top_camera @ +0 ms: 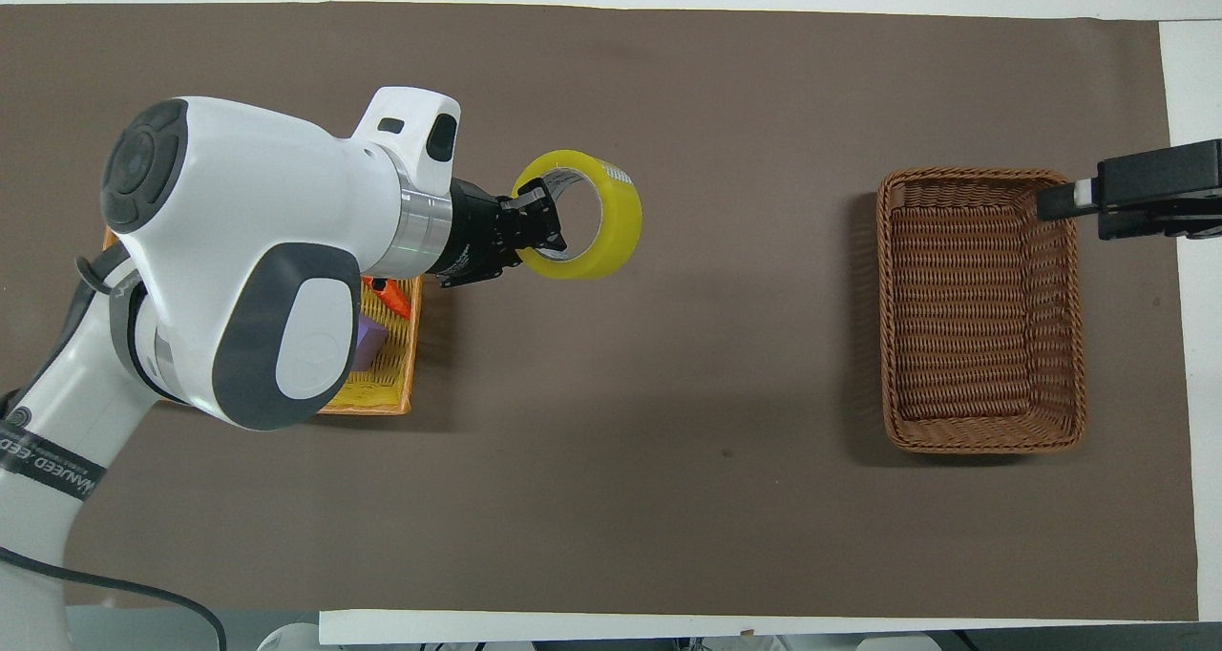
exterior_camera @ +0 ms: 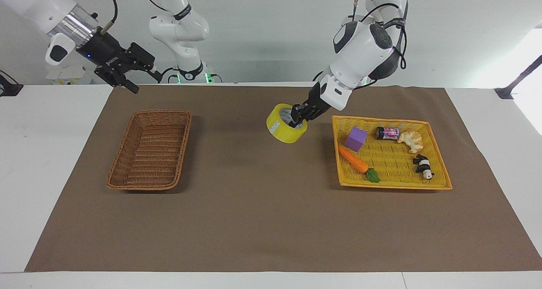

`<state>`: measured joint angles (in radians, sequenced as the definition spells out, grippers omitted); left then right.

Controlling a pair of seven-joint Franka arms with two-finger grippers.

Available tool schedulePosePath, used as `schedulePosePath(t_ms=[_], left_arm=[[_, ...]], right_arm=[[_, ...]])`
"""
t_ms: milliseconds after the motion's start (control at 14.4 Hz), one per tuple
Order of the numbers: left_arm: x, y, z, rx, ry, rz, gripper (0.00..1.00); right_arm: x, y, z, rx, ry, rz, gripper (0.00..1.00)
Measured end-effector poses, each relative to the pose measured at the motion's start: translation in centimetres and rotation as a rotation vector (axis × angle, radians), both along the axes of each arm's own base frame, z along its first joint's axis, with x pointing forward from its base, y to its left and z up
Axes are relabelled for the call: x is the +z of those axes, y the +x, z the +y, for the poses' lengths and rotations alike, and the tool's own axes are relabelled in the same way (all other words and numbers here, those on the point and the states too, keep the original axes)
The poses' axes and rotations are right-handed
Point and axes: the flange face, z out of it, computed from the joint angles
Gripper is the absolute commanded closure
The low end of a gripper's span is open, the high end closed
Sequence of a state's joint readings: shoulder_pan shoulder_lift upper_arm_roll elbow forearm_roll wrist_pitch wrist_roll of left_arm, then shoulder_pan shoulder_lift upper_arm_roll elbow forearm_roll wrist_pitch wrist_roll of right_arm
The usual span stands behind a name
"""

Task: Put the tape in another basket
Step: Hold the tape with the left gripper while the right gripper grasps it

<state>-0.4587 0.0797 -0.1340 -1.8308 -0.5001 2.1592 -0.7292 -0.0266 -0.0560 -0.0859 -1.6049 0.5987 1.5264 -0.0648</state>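
Note:
The yellow tape point(exterior_camera: 283, 132) is a wide roll with a white core, held tilted in the air over the mat beside the yellow tray. It also shows in the overhead view point(top_camera: 611, 226). My left gripper point(exterior_camera: 297, 118) is shut on the tape's rim, one finger inside the core; it also shows in the overhead view point(top_camera: 542, 229). The dark brown wicker basket point(exterior_camera: 148, 112) stands empty at the right arm's end of the mat point(top_camera: 983, 307). My right gripper point(exterior_camera: 143, 81) is open and empty, up in the air over that basket's outer rim point(top_camera: 1069, 193).
The flat yellow-orange tray point(exterior_camera: 381, 120) at the left arm's end holds a purple cube point(exterior_camera: 355, 138), a carrot point(exterior_camera: 355, 162), a small can point(exterior_camera: 387, 132), a pastry point(exterior_camera: 410, 140) and a panda toy point(exterior_camera: 423, 166). The left arm hides most of the tray point(top_camera: 406, 346) from overhead.

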Motion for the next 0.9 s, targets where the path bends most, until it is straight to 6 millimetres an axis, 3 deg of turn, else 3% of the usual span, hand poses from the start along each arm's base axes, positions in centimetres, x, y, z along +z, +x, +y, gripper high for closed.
schedulePosePath(t_ms=[208, 346, 693, 900], left_arm=[[0.1, 0.0, 0.0, -0.001, -0.001, -0.002, 1.00], [0.1, 0.0, 0.0, -0.001, -0.001, -0.002, 1.00], [0.2, 0.0, -0.1, -0.001, -0.002, -0.004, 1.00], [0.2, 0.0, -0.1, -0.002, -0.002, -0.004, 1.00]], right_arm=[[-0.9, 0.1, 7.3, 0.089, 0.074, -0.018, 0.00], [-2.8, 0.1, 11.1, 0.111, 0.126, -0.011, 0.00], [-6.9, 0.1, 15.5, 0.095, 0.154, -0.017, 0.00], [-8.6, 0.6, 16.7, 0.074, 0.177, -0.009, 0.00]])
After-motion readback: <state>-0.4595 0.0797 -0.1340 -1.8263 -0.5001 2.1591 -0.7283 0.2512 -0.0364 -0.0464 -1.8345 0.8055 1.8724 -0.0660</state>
